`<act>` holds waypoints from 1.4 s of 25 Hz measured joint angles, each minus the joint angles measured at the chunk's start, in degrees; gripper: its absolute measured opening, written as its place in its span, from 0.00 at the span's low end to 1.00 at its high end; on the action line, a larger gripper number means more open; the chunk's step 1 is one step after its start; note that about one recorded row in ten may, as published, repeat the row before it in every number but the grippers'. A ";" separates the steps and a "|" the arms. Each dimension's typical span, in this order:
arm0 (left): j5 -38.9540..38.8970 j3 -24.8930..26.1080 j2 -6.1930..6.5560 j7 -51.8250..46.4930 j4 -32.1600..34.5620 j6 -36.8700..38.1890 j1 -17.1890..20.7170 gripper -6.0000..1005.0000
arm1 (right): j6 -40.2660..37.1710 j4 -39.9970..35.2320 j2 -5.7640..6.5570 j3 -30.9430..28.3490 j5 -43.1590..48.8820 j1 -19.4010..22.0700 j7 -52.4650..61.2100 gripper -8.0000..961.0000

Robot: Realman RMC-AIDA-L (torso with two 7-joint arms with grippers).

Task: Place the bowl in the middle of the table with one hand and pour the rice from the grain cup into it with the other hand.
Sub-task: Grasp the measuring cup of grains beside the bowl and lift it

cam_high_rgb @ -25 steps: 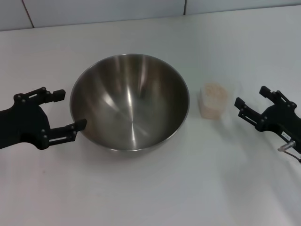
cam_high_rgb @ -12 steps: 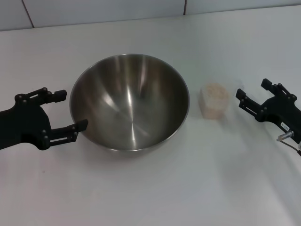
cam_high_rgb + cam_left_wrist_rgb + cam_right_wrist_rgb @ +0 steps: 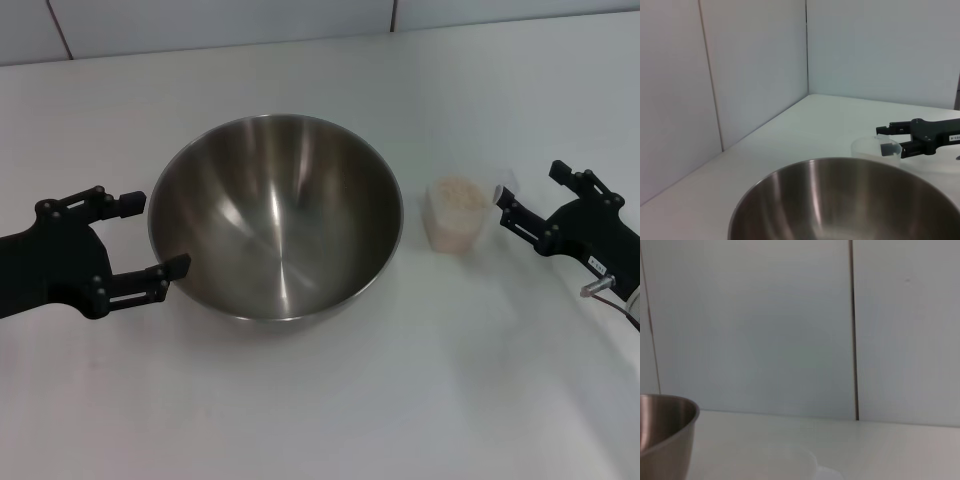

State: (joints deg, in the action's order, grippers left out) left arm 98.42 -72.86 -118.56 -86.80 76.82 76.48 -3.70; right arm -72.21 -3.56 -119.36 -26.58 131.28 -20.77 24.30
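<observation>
I'm looking at a white desk (image 3: 330, 400) backed by a tiled white wall (image 3: 220, 20). The steel bowl (image 3: 276, 215) sits near the centre of the frame, upright and holding nothing, so I judge the placing step is done. My left gripper (image 3: 140, 235) rests at the lower left, fingers spread, 1 fingertip just beside the bowl's rim without clamping it. The cup (image 3: 456, 212) stands upright at centre right, apart from the bowl, with the rice (image 3: 456, 190) heaped inside it. My right gripper (image 3: 528, 195) is at the right edge, fingers spread, tips just beside the cup but not yet pinching it. Gripping, lifting and pouring are all left.
</observation>
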 joint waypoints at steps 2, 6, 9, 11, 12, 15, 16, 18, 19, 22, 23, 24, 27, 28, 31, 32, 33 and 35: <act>0.00 0.00 0.02 0.02 -0.27 0.06 -0.05 0.83 | 0.00 0.69 -0.01 0.00 -0.34 0.01 -1.72 0.85; 0.15 -0.06 0.11 0.09 -0.86 0.22 -0.23 0.83 | 0.95 1.28 -0.02 -0.20 -0.37 -0.74 -2.71 0.85; 0.12 -0.09 0.19 0.21 -1.16 0.78 -0.25 0.83 | 2.46 1.68 0.02 -1.08 -0.52 -1.26 -3.98 0.85; 0.11 -0.09 0.19 0.25 -1.16 0.92 -0.25 0.83 | 2.80 1.80 0.01 -1.26 -0.60 -1.41 -4.48 0.85; 0.12 -0.09 0.19 0.25 -1.16 0.93 -0.26 0.83 | 3.09 1.92 0.00 -1.35 -0.63 -1.53 -4.85 0.85; 0.19 -0.09 0.19 0.32 -1.16 0.95 -0.26 0.83 | 3.62 2.09 -0.03 -1.39 -0.64 -1.80 -5.30 0.85; 0.20 -0.09 0.18 0.34 -1.16 0.95 -0.26 0.83 | 3.69 2.10 -0.04 -1.38 -0.68 -1.95 -5.32 0.85; 0.20 -0.09 0.18 0.35 -1.16 0.95 -0.26 0.83 | 3.69 2.12 -0.04 -1.38 -0.70 -2.00 -5.32 0.85; 0.19 -0.09 0.18 0.38 -1.16 0.96 -0.28 0.83 | 3.69 2.14 -0.05 -1.37 -0.72 -2.08 -5.32 0.85; 0.20 -0.08 0.15 0.45 -1.18 0.95 -0.32 0.83 | 3.69 2.16 -0.06 -1.37 -0.74 -2.41 -5.32 0.85; 0.20 -0.08 0.13 0.46 -1.20 0.95 -0.32 0.83 | 3.69 2.16 -0.07 -1.36 -0.74 -2.48 -5.32 0.85; 0.21 -0.08 0.11 0.46 -1.21 0.95 -0.33 0.83 | 3.69 2.16 -0.04 -1.35 -0.74 -2.68 -5.32 0.85; 0.24 -0.08 0.09 0.47 -1.22 0.96 -0.34 0.83 | 3.68 2.16 -0.01 -1.35 -0.74 -2.92 -5.32 0.77; 0.26 -0.08 0.09 0.48 -1.23 1.03 -0.35 0.83 | 3.68 2.16 -0.01 -1.36 -0.74 -2.99 -5.32 0.75; 0.31 -0.08 0.10 0.49 -1.24 1.19 -0.35 0.83 | 3.68 2.18 -0.02 -1.37 -0.74 -3.23 -5.77 0.67; 0.32 -0.08 0.11 0.49 -1.24 1.23 -0.35 0.83 | 3.69 2.39 -0.03 -1.37 -0.74 -3.27 -6.28 0.56; 0.36 -0.08 0.14 0.49 -1.24 1.26 -0.36 0.83 | 3.72 2.65 -0.03 -1.37 -0.75 -3.28 -6.80 0.45; 0.43 -0.08 0.16 0.50 -1.24 1.35 -0.41 0.83 | 3.92 3.37 -0.04 -1.37 -0.77 -3.25 -8.06 0.36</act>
State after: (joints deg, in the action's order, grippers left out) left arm 98.85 -72.94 -118.41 -86.30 75.58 77.82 -4.11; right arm -68.29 -0.19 -119.40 -27.95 130.51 -24.02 16.24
